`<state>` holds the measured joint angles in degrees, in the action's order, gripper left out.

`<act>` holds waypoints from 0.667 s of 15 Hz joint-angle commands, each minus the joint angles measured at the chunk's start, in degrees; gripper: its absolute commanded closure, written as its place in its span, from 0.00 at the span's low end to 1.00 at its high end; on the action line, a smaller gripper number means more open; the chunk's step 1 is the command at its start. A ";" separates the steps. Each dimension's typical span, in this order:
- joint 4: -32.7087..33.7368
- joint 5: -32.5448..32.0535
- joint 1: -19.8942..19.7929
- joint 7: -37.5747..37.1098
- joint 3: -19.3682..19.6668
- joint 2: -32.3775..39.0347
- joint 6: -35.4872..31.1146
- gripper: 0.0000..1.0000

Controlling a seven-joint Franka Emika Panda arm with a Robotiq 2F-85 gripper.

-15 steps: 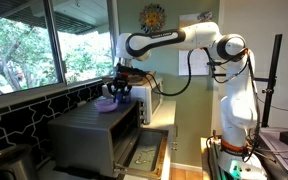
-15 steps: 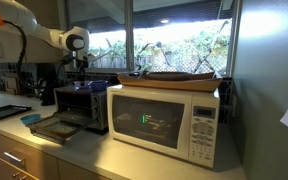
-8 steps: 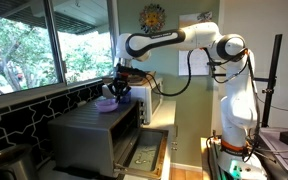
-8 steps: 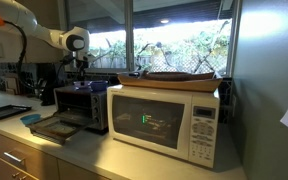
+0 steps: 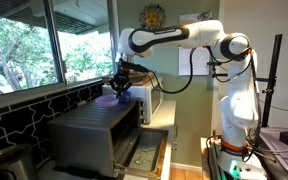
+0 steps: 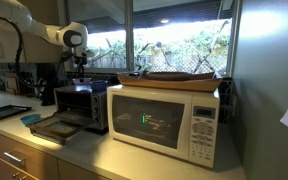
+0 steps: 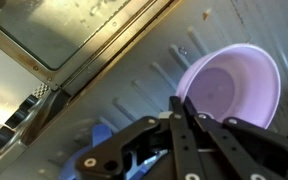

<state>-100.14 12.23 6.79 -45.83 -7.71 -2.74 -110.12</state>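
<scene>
A lilac plastic bowl (image 7: 234, 85) hangs by its rim just above the ribbed metal top of a toaster oven (image 5: 89, 130). In the wrist view my gripper (image 7: 181, 100) has its fingers pressed together on the bowl's near rim. In an exterior view the gripper (image 5: 119, 85) is over the oven's top by the window, with the bowl (image 5: 108, 93) at its tip. In an exterior view the gripper (image 6: 81, 68) shows above the toaster oven (image 6: 79, 100); the bowl is small at its tip there.
The oven's glass door (image 7: 64, 30) hangs open with a tray (image 6: 54, 127) in front. A white microwave (image 6: 164, 120) stands beside the oven, with a flat dark object on top. The window and a tiled ledge (image 5: 24, 110) run close behind. A blue item (image 7: 99, 135) lies below.
The gripper has risen a little from the oven's top, and the lilac bowl has come up with it.
</scene>
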 commanded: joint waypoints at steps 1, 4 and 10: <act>-5.88 2.93 -0.04 5.61 0.36 -5.57 1.24 0.99; -10.65 4.37 0.09 9.47 0.23 -9.75 2.57 0.99; -21.39 8.22 0.78 19.65 -0.20 -19.14 2.33 0.99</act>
<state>-114.36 17.23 7.06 -31.51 -8.03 -15.38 -107.69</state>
